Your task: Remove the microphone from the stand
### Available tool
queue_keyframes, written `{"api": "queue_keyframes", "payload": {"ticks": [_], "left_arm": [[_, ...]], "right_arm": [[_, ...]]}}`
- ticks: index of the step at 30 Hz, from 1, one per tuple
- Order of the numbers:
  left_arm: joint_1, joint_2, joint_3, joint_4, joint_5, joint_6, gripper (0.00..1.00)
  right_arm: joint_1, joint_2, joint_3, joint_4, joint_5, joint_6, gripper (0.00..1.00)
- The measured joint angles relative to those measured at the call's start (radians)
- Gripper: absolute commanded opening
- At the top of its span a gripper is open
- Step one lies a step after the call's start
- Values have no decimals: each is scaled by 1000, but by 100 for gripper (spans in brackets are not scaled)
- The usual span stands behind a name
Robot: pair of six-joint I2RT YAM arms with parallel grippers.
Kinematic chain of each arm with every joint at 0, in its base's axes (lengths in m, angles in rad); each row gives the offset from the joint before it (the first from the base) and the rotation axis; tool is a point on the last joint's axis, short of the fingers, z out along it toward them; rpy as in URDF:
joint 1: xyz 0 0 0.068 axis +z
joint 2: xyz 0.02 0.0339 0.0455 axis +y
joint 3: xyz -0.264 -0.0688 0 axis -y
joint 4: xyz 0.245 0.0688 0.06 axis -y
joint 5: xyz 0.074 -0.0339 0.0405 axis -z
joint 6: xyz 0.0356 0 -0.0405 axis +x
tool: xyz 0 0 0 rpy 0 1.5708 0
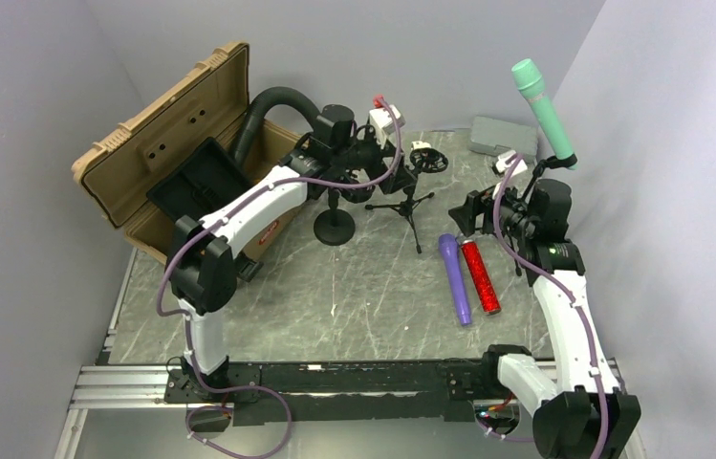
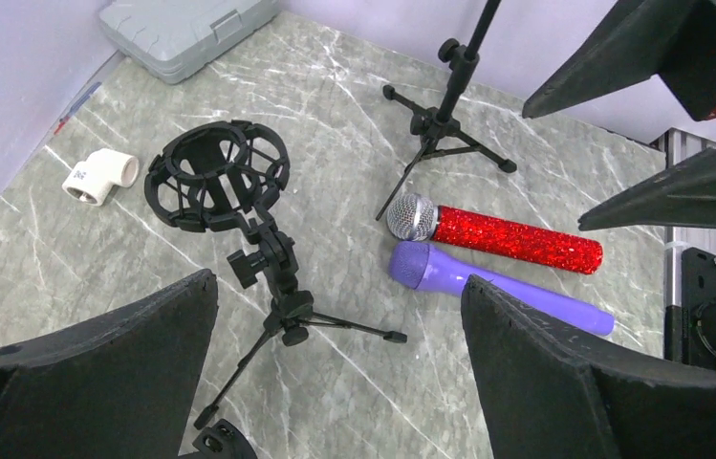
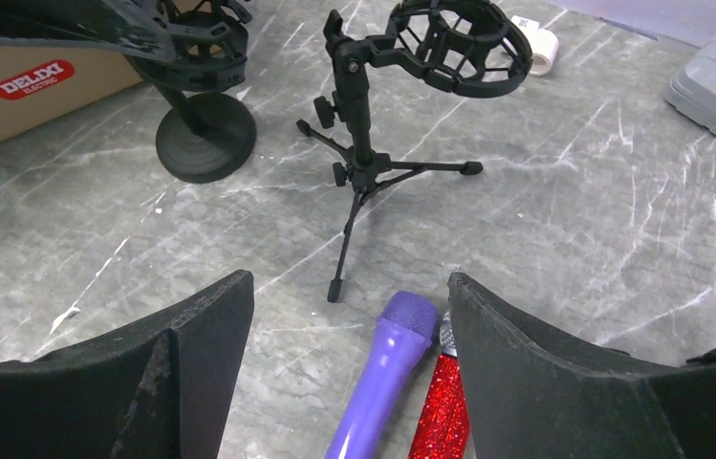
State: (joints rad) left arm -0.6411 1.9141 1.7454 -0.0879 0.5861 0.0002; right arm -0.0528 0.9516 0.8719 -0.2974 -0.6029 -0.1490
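1. A green mic (image 1: 542, 105) is held in the clip of a tall stand (image 2: 456, 72) at the right rear of the counter (image 1: 335, 306). Its head is tilted up and to the left, close to the right wall.
2. The left claw (image 2: 339, 282) is spread wide with nothing between its fingers. It is held above the rear middle of the counter, well apart from the green mic.
3. The right claw (image 3: 349, 277) is likewise spread wide and empty. It is held above the counter, near the foot of the tall stand and below the green mic.
4. A purple mic (image 1: 455, 279) and a red mic (image 1: 480, 277) are laid side by side on the counter, close together, in front of the right claw.
5. A tripod (image 3: 358, 163) carrying an empty shock mount (image 3: 473, 86) is stood between the two claws, with a round-base stand (image 3: 206, 139) just to its left.
6. A grey case (image 2: 186, 29) and a white elbow (image 2: 100, 177) are seen at the rear.
7. An open tan case (image 1: 158, 124) with a black hose (image 1: 272, 100) is placed at the left rear.
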Motion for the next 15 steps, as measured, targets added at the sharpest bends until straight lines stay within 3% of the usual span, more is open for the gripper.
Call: {"api": "queue_keyframes", "payload": {"ticks": [8, 15], "left_arm": [[0, -82, -17, -83, 16, 45, 99], [0, -245, -133, -119, -1, 105, 99]], "right_arm": [[-52, -66, -27, -18, 28, -3, 74], [-139, -130, -101, -18, 125, 14, 74]]}}
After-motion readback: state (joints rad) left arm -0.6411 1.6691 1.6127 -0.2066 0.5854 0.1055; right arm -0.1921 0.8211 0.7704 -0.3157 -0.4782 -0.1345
